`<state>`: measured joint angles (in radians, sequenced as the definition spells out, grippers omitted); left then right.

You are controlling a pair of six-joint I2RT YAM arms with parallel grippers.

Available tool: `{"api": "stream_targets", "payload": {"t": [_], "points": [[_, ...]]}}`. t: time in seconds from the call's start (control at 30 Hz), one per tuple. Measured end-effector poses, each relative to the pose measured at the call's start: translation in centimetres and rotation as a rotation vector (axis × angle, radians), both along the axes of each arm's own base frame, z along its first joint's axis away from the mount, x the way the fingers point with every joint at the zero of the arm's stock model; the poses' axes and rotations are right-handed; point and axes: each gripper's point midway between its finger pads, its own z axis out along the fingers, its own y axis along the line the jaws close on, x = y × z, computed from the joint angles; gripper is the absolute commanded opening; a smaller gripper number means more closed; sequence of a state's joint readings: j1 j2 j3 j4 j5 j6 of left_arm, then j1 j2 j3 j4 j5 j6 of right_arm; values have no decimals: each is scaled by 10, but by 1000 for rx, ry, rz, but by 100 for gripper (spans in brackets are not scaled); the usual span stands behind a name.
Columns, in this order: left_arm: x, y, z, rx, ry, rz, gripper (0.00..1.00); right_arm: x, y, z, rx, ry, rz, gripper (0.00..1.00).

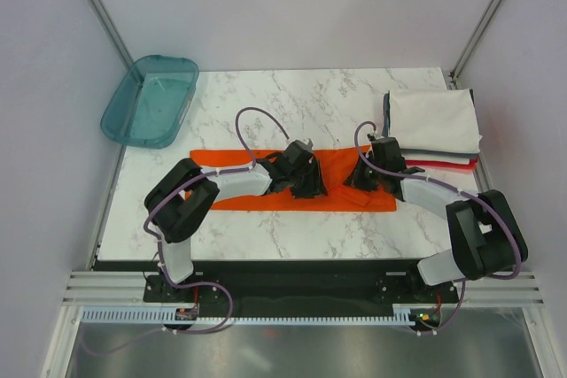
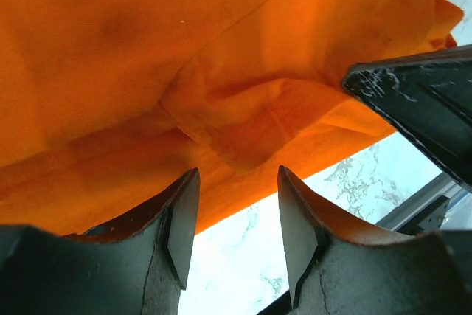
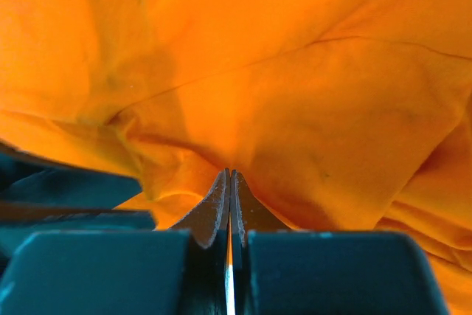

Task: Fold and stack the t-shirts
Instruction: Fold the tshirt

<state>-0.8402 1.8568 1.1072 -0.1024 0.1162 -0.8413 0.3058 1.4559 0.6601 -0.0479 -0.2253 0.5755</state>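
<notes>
right gripper [image 3: 229, 176] is clamped on a thin pucker of the orange t-shirt [image 3: 310, 79], lower centre; left gripper [image 2: 237, 204] jaws stand apart at the hem. such a slight pinch may slip when lifted.

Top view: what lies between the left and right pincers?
Only bare orange shirt lies between the left pincer and right pincer, seen in the top view.

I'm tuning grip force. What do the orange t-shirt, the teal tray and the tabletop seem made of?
The orange t-shirt looks like soft matte cloth: it creases and bunches. The teal tray seems glossy translucent plastic; the surface beneath shows through. The tabletop is smooth, white with grey veins: marble or a marble-look laminate.
</notes>
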Motion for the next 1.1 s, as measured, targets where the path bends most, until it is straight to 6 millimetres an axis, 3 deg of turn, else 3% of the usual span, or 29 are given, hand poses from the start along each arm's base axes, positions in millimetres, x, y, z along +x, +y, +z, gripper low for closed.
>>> {"api": "stream_targets", "payload": {"t": [0.2, 0.33, 0.53, 0.77, 1.1], "points": [[0, -1, -9, 3, 20, 16, 48, -4, 3, 3, 20, -3, 16, 0], [2, -3, -9, -7, 23, 26, 36, -5, 4, 2, 24, -1, 20, 0], [5, -7, -6, -22, 18, 34, 29, -6, 4, 1, 24, 2, 21, 0], [7, -10, -3, -41, 14, 44, 2, -9, 3, -1, 23, 7, 22, 0], [6, -7, -1, -34, 14, 38, 2, -12, 1, 15, 28, -35, 27, 0]]}}
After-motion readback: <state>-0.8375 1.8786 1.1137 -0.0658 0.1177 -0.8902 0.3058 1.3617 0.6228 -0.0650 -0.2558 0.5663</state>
